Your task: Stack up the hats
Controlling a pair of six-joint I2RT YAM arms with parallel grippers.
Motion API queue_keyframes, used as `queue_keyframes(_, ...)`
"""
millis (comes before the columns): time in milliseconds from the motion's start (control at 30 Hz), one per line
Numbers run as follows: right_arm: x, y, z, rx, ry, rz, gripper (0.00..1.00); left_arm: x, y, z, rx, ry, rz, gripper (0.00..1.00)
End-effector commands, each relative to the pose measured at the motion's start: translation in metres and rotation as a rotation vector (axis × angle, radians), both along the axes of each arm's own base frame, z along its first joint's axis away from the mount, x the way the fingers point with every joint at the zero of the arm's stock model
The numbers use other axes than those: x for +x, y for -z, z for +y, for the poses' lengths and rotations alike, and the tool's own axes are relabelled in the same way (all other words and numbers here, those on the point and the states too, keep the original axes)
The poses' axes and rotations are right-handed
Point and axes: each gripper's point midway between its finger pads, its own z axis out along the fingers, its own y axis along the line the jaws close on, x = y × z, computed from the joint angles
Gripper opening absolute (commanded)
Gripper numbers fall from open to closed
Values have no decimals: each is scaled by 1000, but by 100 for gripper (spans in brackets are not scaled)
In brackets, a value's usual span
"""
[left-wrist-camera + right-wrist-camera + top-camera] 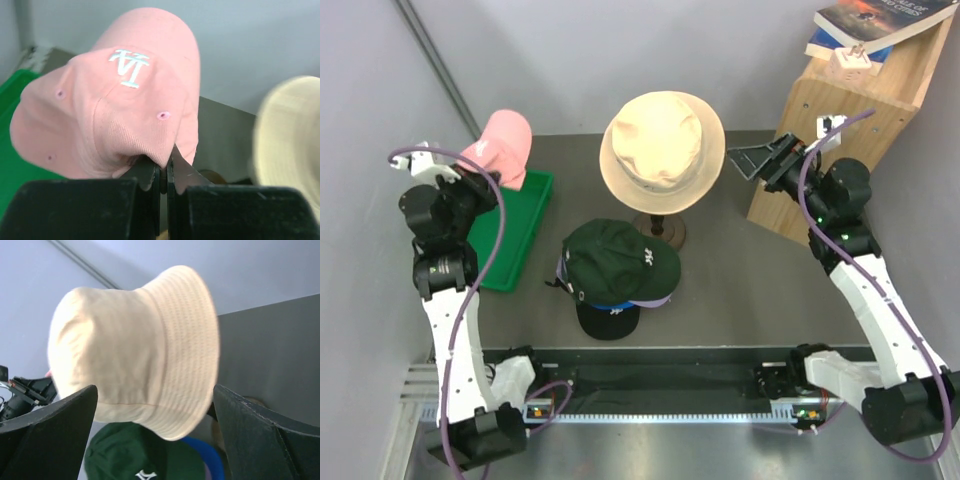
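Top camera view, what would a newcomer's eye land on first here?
Probably the big cream bucket hat, perched on a stand mid-table. Next comes the pink cap, pinched in the left gripper and held up near the green tray at far left. In front of the stand sits a pile of caps with a dark green cap on top.

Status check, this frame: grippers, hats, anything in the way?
Left gripper shut on pink cap, by green tray. Right gripper open, empty. Cap stack centre. Cream bucket hat on stand behind stack.
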Motion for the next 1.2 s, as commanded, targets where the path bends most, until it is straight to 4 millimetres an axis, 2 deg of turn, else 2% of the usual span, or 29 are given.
queue_keyframes(0, -40, -64, 32, 63, -144, -150, 97, -38, -77, -66, 37, 354, -188, 0)
queue_keyframes(67, -49, -75, 45, 70, -174, -165, 97, -52, -83, -79, 31, 415, -182, 0)
queue_keyframes(100, -60, -79, 61, 77, -223, -170, 97, -63, -92, -88, 47, 454, -199, 0)
queue_keyframes(167, -70, -93, 74, 109, -257, -190, 97, -75, -97, -98, 75, 494, -203, 0)
queue_keyframes(200, -80, -97, 86, 123, -302, -194, 97, -83, -100, -105, 73, 524, -190, 0)
queue_keyframes(300, -93, -111, 110, 146, -374, -210, 97, -102, -112, -119, 77, 585, -194, 0)
queue_keyframes(367, -101, -126, 116, 166, -406, -235, 97, -114, -118, -127, 78, 632, -195, 0)
queue_keyframes(400, -106, -131, 121, 177, -427, -243, 97, -123, -125, -132, 86, 653, -208, 0)
queue_keyframes(533, -109, -142, 129, 240, -474, -214, 96, -154, -132, -153, 45, 786, -197, 0)
queue_keyframes(667, -111, -135, 143, 273, -540, -128, 95, -187, -133, -171, 6, 939, -173, 0)
queue_keyframes(833, -114, -121, 159, 289, -600, -50, 94, -214, -144, -182, -43, 1018, -161, 0)
queue_keyframes(1033, -115, -101, 175, 310, -665, 39, 94, -229, -149, -188, -73, 1058, -158, 0)
queue_keyframes(1167, -123, -104, 182, 344, -739, 50, 94, -233, -148, -191, -92, 1088, -143, 0)
